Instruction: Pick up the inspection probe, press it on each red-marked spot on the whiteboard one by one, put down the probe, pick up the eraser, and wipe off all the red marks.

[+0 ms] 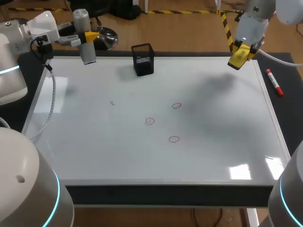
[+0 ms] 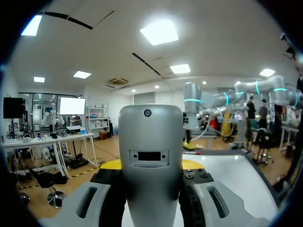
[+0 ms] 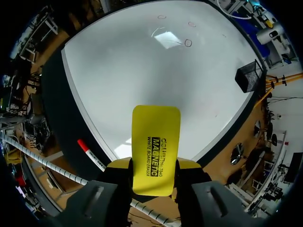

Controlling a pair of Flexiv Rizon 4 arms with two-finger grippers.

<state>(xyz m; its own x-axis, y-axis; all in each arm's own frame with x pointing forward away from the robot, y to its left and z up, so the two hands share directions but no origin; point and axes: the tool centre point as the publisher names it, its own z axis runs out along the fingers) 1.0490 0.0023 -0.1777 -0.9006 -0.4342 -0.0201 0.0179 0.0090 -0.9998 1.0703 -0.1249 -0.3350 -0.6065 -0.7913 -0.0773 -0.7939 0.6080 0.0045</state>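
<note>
The big whiteboard [image 1: 142,161] covers most of the dark table [image 1: 289,111]; the left gripper [image 1: 87,37] is up above the far left corner of the whiteboard; its two fingers pinch the grey probe [image 1: 86,49] from both sides, and the probe hangs up in the air, not touching the board; in the left wrist view the probe [image 2: 150,179] fills the gap between the yellow tips. The right gripper [image 1: 244,49] is above the far right corner; its fingers squeeze the yellow eraser [image 3: 155,149] between them, and the eraser is up off the board too. A black mesh cup [image 1: 143,59] stands at the far edge of the whiteboard, near the middle of that edge; a red marker [image 1: 274,82] lies on the table just beside the whiteboard's right edge, near the far corner. Three small red marks [image 1: 176,106] [image 1: 150,121] [image 1: 174,139] are drawn near the middle of the whiteboard, close to each other but apart.
</note>
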